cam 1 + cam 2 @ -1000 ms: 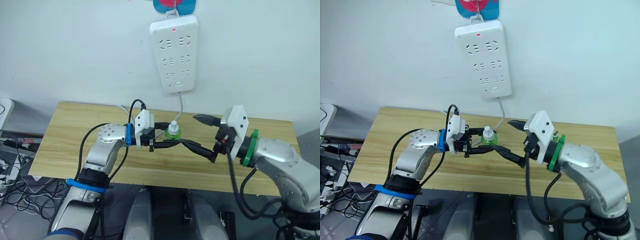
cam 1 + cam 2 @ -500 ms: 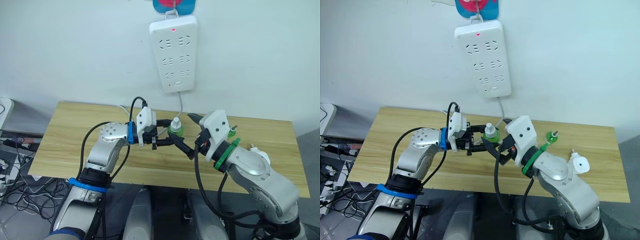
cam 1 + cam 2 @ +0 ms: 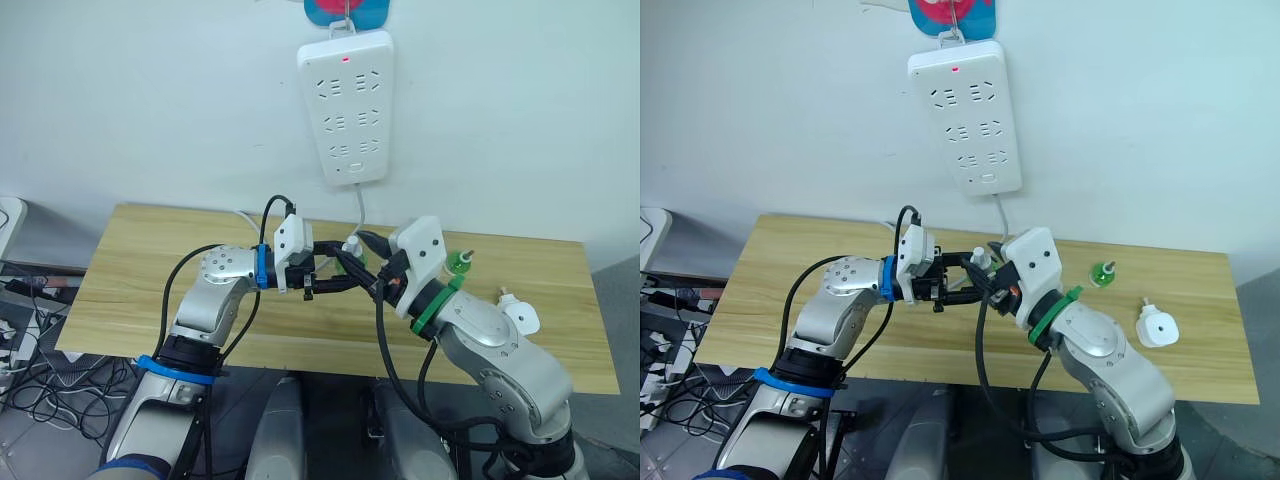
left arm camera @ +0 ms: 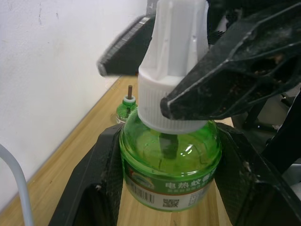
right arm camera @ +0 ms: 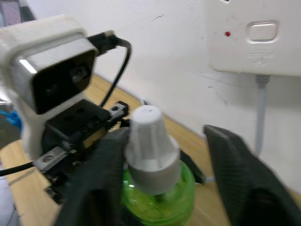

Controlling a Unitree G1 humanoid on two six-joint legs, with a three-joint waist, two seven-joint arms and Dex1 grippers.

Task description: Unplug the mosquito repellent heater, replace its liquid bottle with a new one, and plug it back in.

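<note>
Head views: the left gripper [image 3: 330,272] holds a green liquid bottle with a white cap [image 4: 170,141] above the middle of the wooden table [image 3: 150,270], its fingers clamped on the bottle's body. The right gripper [image 3: 985,277] sits at the bottle's cap from the 3 o'clock side, fingers apart around the cap. A white power strip [image 3: 347,105] hangs on the wall at 12 o'clock, its red light on and its cord running down onto the table. The mosquito repellent heater [image 3: 1157,326] lies on the table at 3 o'clock, unplugged, well apart from both grippers. A second green bottle without a cap [image 3: 1102,272], wick up, stands between the heater and the right arm.

Left wrist view: the black fingers [image 4: 94,179] press both sides of the bottle's green body. One right finger [image 4: 225,80] crosses in front of the ribbed white cap; the other lies behind it. The uncapped bottle stands further off by the wall.

Right wrist view: the fingers [image 5: 235,165] flank the white cap; contact cannot be told.
</note>
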